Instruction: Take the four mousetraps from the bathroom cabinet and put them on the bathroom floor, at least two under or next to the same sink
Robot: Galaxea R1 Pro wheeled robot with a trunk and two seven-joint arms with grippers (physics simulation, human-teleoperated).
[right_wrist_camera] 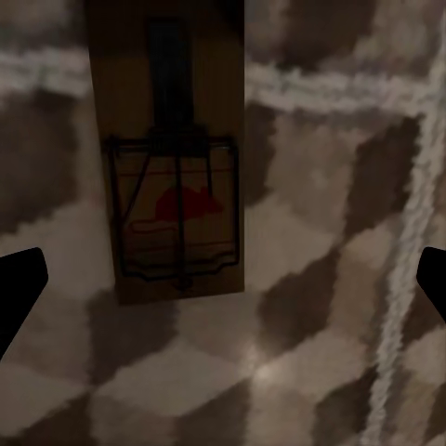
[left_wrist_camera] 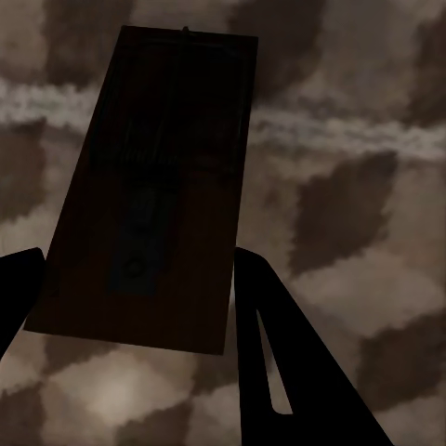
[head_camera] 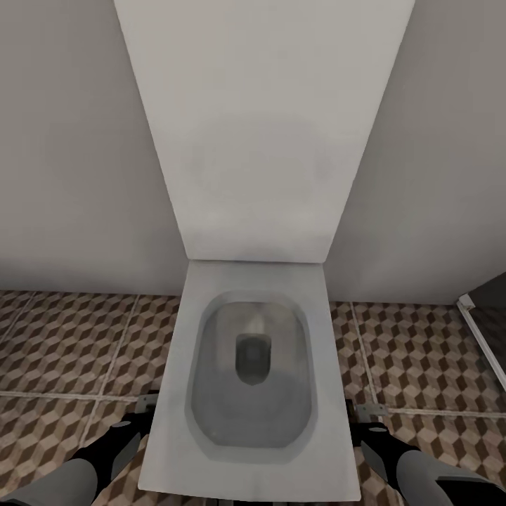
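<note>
While your head camera looks straight down, a white toilet [head_camera: 253,379] sits centred ahead of you, its open bowl toward you and its tall white cistern panel [head_camera: 260,126] rising against the grey wall [head_camera: 63,140]. The bathroom floor [head_camera: 70,337], tiled in the brown, beige and white cube pattern, runs along both sides of the toilet. A dark doorway edge with a white frame [head_camera: 481,337] shows at the far right.

Your left gripper [head_camera: 144,407] hangs low beside the toilet's left edge, and your right gripper [head_camera: 365,414] hangs beside its right edge; both are over the tiles.

Left wrist view: a mousetrap [left_wrist_camera: 153,186] lies between the two dark fingers [left_wrist_camera: 288,362]. It is in deep shadow, so its wire parts barely read. Its long edges run close to both fingers, with the right-hand finger touching or nearly touching it. You cannot tell from this picture whether the fingers actually clamp it or merely bracket it, nor whether it rests on the tiles [left_wrist_camera: 372,186] or hangs above them.

Right wrist view: the fingers [right_wrist_camera: 19,288] stand wide apart at the picture's two sides and hold nothing. A second mousetrap [right_wrist_camera: 172,158] lies flat on the tiles [right_wrist_camera: 316,279] ahead of them, red mouse mark and dark wire frame up, near a pale grout line [right_wrist_camera: 325,88].
</note>
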